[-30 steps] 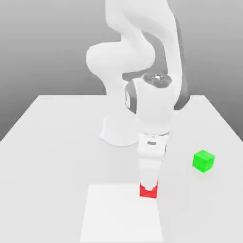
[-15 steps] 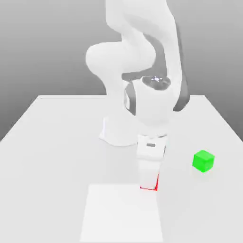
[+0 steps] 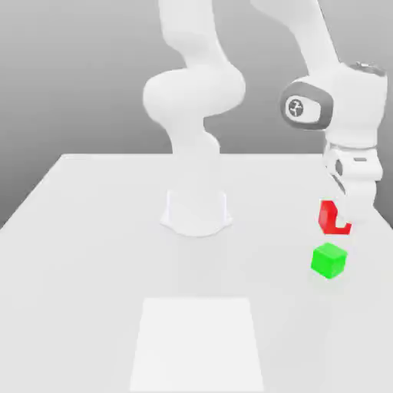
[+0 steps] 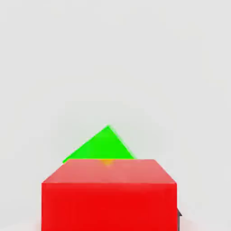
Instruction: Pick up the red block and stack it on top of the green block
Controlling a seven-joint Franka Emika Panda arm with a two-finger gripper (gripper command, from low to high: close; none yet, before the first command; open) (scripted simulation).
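Here the gripper hangs over the exterior view's right side of the white table, its fingers closed on the red block, which is lifted clear of the tabletop. The red block sits in the air just above the green block, with a narrow gap between the two, so they are near but not touching. One pale finger crosses the red block's side toward the exterior view's right, hiding part of that cube. The green block rests on the table, turned so that a corner faces the exterior camera. In the hand view the red block looms close with a flat face toward the lens, and beyond its upper edge a corner of the green block shows as a green triangle against the pale surface of the table. A small dark sliver of a finger shows at the red block's lower edge in that view. The arm bends down from above toward the gripper, while its round white base stands near the middle of the table, well apart from both blocks. A lighter square patch lies on the tabletop nearer the exterior camera, apart from the cubes.
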